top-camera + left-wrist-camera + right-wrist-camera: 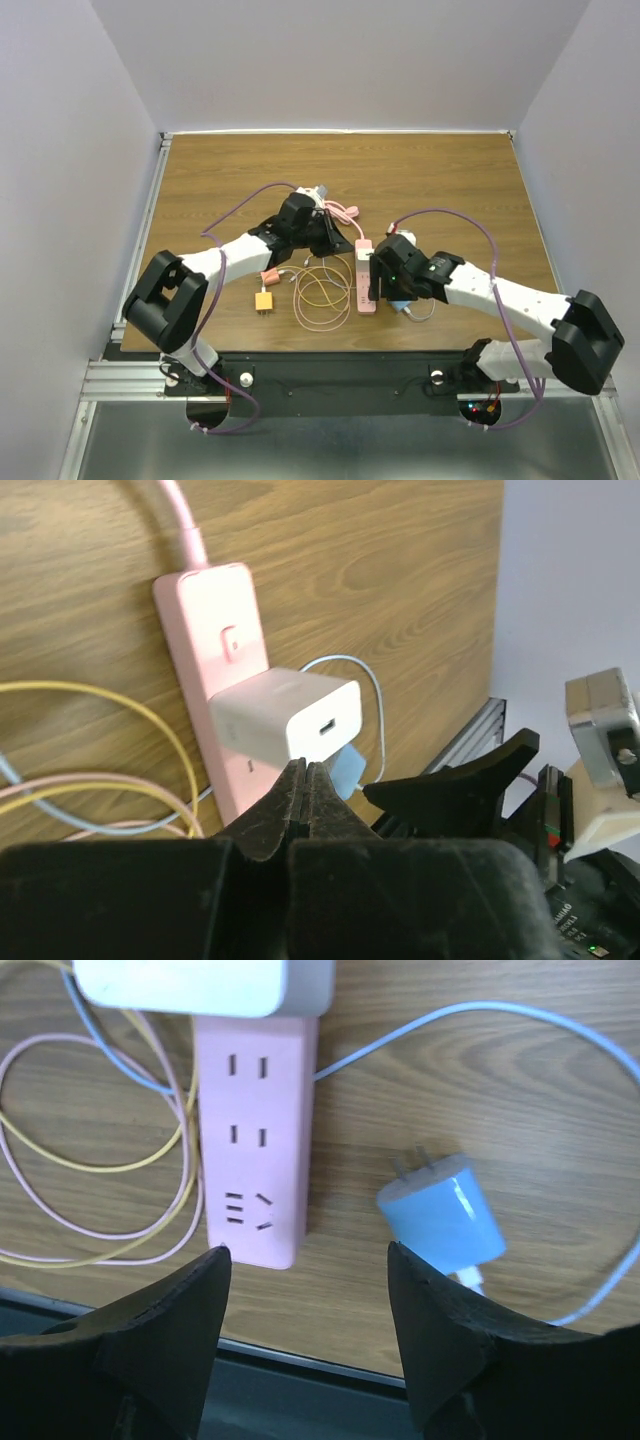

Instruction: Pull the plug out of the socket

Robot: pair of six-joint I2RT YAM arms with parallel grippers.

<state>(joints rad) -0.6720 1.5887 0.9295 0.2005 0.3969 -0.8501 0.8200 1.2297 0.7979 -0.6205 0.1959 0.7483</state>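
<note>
From above, the socket (366, 285), a long pink power strip, lies near the middle of the wooden counter (460, 180), its pink cord (345, 212) coiled beyond its far end. The left end effector (338, 238) hangs at the strip's far end. The right end effector (385, 290) sits over the strip's near end, on its right side. Loops of yellow cable (320, 292) lie just left of the strip, and an orange plug (264, 300) lies further left.

In the left wrist view, the left end effector's fingers (295, 800) are pressed flat together with nothing between them. Past them a white charger cube (285, 715) is seated in the strip. A bit of the blue plug (347, 773) shows low beside the charger, with a pale blue cable (375, 705) arcing behind it. One black finger of the right end effector juts in from the right.

In the right wrist view, the right end effector's fingers (185, 1310) stand wide apart and hold nothing. The strip's near end, with its outlets bare, lies between them, closer to the finger on the left of the frame. The blue plug is out of the socket. It lies on its side on the counter just right of the strip, apart from it, with its two prongs exposed and pointing away. Its pale blue cable curves off to the right. The white charger is at the top edge, over the strip.
</note>
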